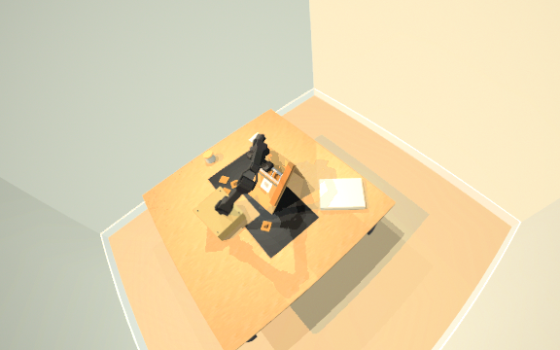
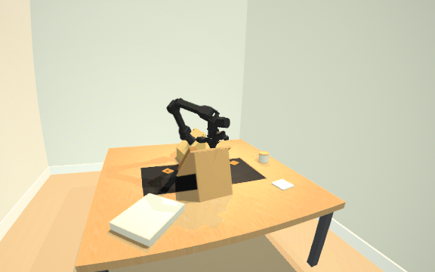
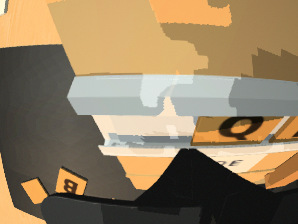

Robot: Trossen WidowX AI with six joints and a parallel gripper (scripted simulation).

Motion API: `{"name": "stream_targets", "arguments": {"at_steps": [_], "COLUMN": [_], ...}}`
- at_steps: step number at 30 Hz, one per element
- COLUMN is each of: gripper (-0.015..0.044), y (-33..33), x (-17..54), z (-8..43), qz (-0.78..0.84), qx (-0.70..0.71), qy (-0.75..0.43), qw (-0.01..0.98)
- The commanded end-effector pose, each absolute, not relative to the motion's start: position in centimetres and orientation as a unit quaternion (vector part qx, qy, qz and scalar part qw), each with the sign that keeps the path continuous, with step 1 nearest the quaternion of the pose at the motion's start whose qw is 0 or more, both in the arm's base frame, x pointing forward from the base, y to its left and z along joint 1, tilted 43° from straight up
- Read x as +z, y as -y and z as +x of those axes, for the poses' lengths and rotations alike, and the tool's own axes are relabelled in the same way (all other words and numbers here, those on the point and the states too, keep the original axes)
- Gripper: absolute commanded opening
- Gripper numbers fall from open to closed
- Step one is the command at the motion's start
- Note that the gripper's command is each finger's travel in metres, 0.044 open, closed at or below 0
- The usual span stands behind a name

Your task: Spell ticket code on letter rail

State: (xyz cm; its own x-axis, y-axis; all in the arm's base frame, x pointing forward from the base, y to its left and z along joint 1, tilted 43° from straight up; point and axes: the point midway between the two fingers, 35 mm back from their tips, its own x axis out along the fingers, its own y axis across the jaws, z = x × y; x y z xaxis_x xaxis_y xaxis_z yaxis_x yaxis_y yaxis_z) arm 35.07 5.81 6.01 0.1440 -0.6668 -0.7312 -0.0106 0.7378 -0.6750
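Note:
My gripper (image 2: 213, 146) (image 3: 189, 150) is shut and empty. In the wrist view its tips overlap the lower lip of the rail (image 3: 110, 97), by the left edge of the Q tile (image 3: 242, 131). The Q tile sits in the rail, with a gap before another tile at the right image edge. Left of Q the rail holds no tile. The ticket (image 1: 266, 185) (image 3: 250, 161) is below the rail, partly hidden; an E is legible. Loose on the mat are a B tile (image 3: 73, 181), a tile with no visible letter (image 3: 34, 191), and a tile (image 1: 265, 226) (image 2: 168, 171) across the board.
The sloped board (image 1: 282, 189) (image 2: 214, 174) stands on the dark mat (image 1: 271, 245) (image 2: 248, 174). A tan block (image 1: 207, 216) is by the arm's base. A white box (image 1: 342, 193) (image 2: 147, 219), a jar (image 1: 210, 157) (image 2: 263, 157) and a white card (image 2: 282, 184) are on the table.

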Motion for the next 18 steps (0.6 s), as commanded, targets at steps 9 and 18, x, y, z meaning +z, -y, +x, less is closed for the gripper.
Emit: {"name": "stream_targets", "arguments": {"at_steps": [9,18], "gripper": [0.0000,0.0000], "y": [-5.53,-5.33], "x": [5.55,5.34], "z": [35.61,35.95], "qz": [-0.280,-0.280], "qx": [-0.232,-0.232], "qy": [-0.612,-0.612], "qw": [0.702,0.702]}}
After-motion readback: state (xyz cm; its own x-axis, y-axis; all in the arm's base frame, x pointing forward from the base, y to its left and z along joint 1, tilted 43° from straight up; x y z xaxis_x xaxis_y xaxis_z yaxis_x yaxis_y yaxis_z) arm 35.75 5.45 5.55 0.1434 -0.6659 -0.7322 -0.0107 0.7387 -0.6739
